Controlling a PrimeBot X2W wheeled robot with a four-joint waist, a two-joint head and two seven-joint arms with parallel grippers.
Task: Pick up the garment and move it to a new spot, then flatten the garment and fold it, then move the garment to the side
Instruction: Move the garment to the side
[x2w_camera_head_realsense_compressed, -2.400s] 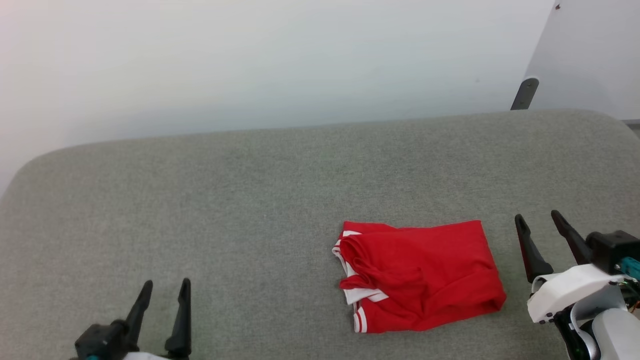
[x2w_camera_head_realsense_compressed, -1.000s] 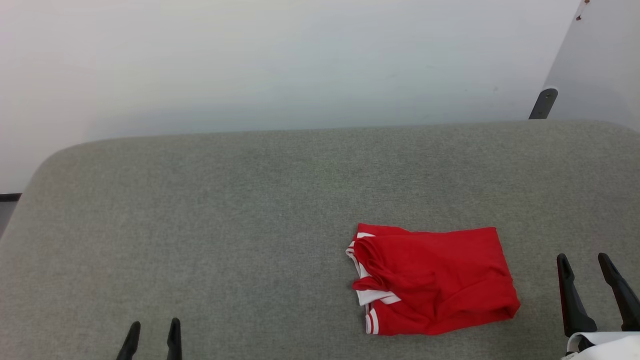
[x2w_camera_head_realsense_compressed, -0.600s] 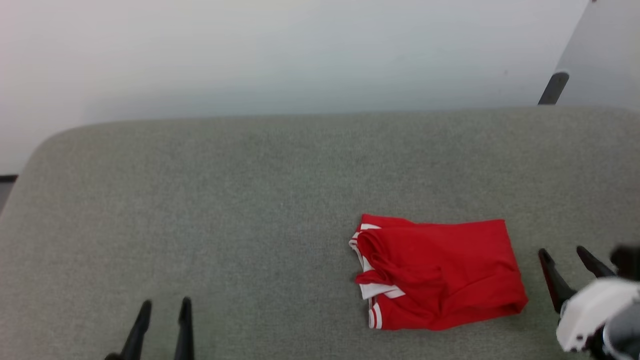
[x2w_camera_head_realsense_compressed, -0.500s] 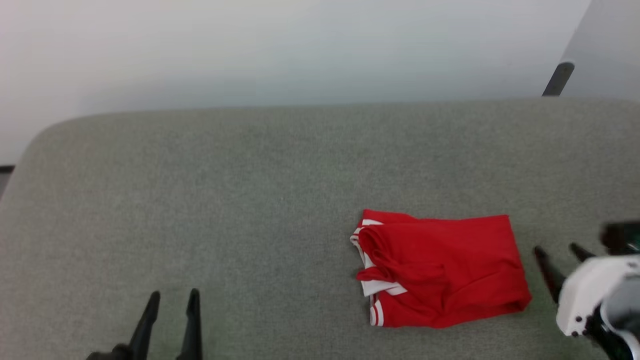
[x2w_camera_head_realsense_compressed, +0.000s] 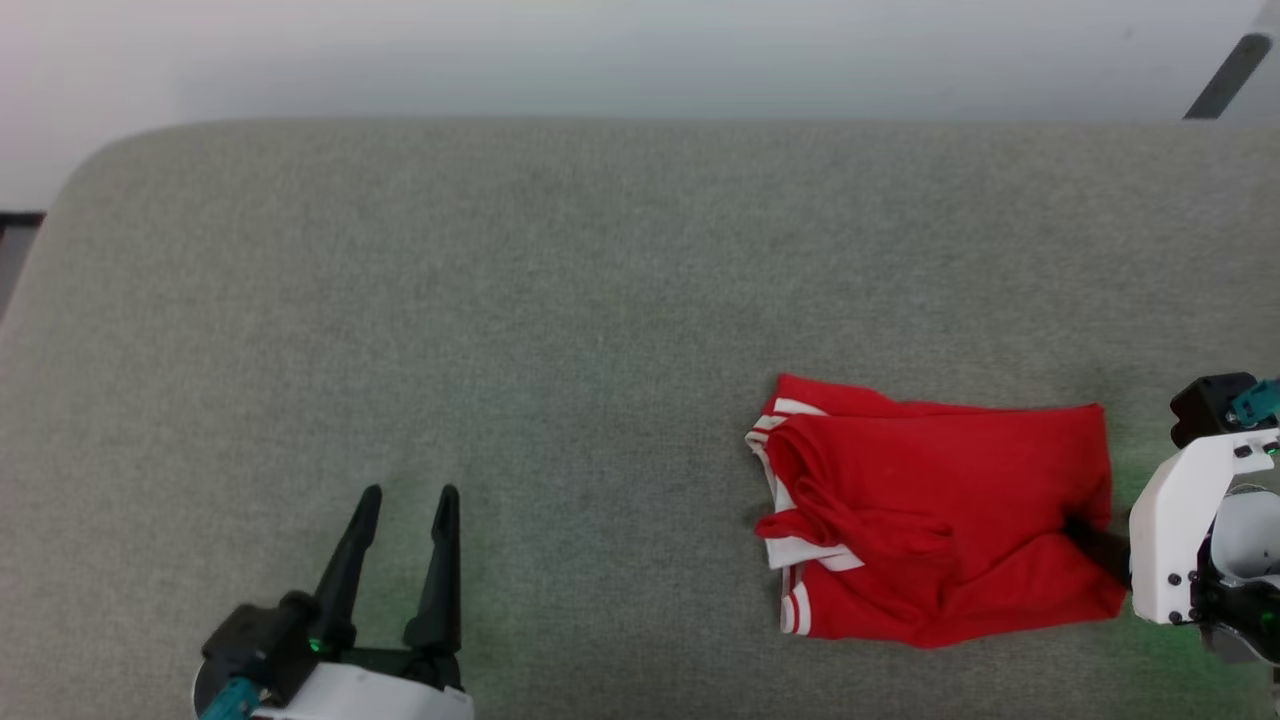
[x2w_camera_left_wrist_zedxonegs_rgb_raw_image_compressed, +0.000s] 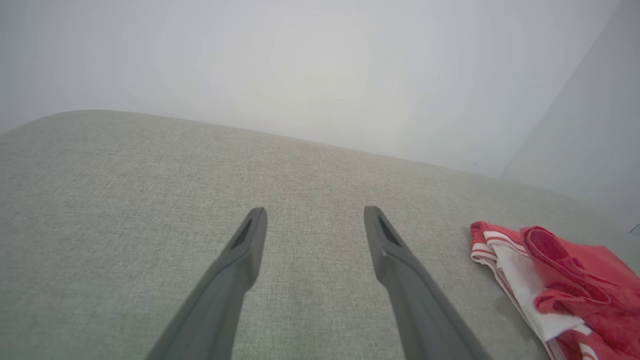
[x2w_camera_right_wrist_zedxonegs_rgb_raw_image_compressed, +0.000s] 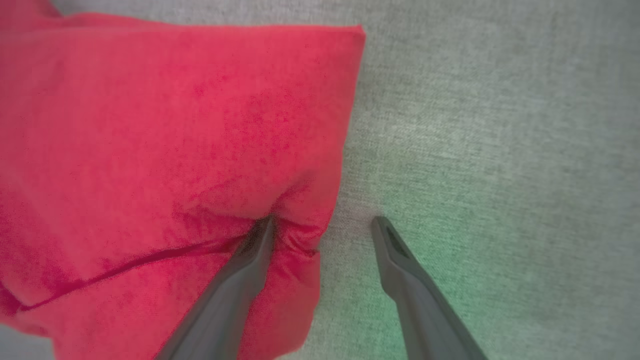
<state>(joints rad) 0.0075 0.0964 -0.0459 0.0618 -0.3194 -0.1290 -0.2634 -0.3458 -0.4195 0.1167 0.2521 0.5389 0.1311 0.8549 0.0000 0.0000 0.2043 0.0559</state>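
Head view: a grey woven upholstered surface with rounded corners is filling most of the frame. A plain pale wall is running along the top edge, and a slanted dark bar is showing in the upper right corner. A faint green glow is falling on the surface near both arms.

The garment is lying folded at the lower right of the frame. Its red body is spreading towards the right, while its white panel and stripes are bunching at its left end.

The right gripper is reaching in from the right edge of the head view, its white housing sitting just beside the garment's right edge. Right wrist view: the two fingers are standing apart and straddling that edge. The left-hand finger in this frame is pressing into a crease of the red cloth. The right-hand finger is resting over bare grey surface just beside the cloth. Nothing is being clamped between them.

The left gripper is sitting at the lower left of the head view, fingers spread and pointing up the frame, well apart from the garment. Left wrist view: the garment's white-striped end is lying at the lower right of the frame, beyond the right-hand finger.
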